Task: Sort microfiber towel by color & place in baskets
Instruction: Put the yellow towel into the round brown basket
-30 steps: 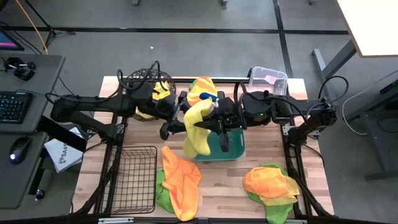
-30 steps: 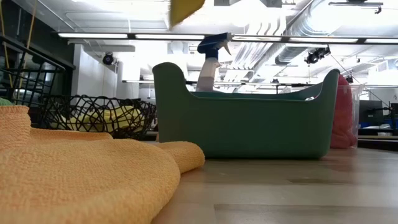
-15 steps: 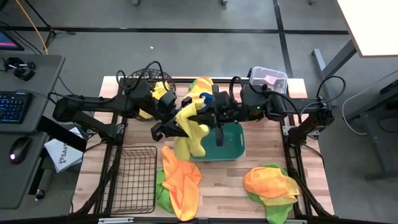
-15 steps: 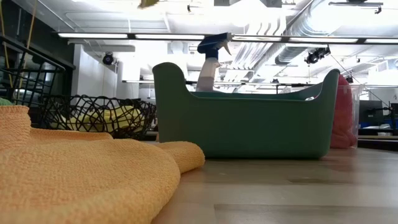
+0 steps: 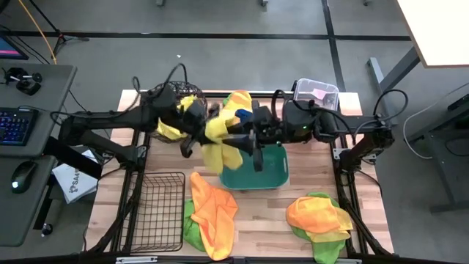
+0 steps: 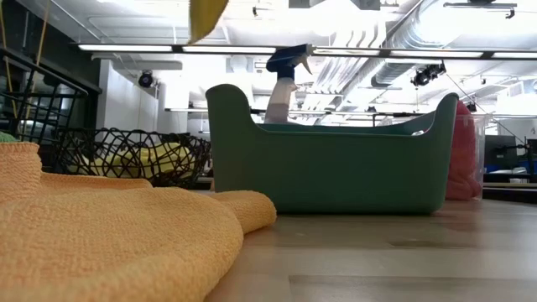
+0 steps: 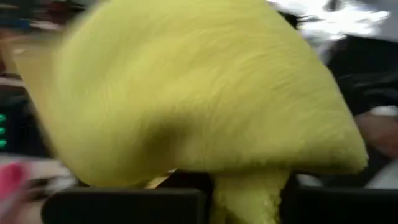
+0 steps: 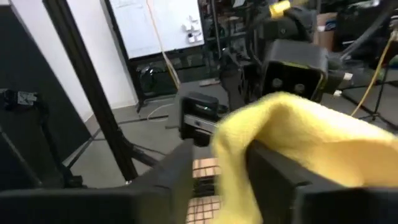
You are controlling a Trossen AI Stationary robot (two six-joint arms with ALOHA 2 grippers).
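Note:
A yellow towel hangs bunched in the air between my two grippers, over the left rim of the teal tub. Its lower end shows at the top of the low view. My left gripper is shut on the towel from the left. My right gripper is opening on it from the right. The round wire basket at the far left holds yellow towels. The clear bin holds something pink. The black rectangular basket stands at the near left. My left gripper pinches a gathered neck of the yellow towel between its two fingers, coming level from the table's left. The rest of the towel billows out beyond the fingers, clear of the table. My right gripper has a fold of the same towel between its two fingers, coming level from the table's right. The towel hangs clear of the tub.
A blue-grey spray bottle stands behind the tub. Orange and green towels lie in two heaps at the near edge. An orange towel fills the near left of the low view. Bare wood shows between the heaps.
The yellow towel, which hung long over the tub, has been gathered up and carried toward the table's left. My right gripper has gone left with it, and my left gripper has risen a little toward the round basket.

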